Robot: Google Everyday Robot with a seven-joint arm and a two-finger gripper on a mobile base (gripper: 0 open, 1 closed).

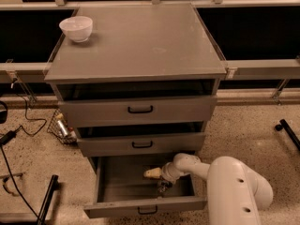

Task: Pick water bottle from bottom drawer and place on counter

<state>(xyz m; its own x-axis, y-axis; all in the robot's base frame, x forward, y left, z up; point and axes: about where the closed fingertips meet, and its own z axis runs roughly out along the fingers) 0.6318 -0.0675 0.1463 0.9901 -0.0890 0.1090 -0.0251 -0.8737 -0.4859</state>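
A small round white bowl (76, 28) is being kept upright at far left. A wire basket (60, 127) and black cables (8, 137) are being left on the speckled floor (243, 121).
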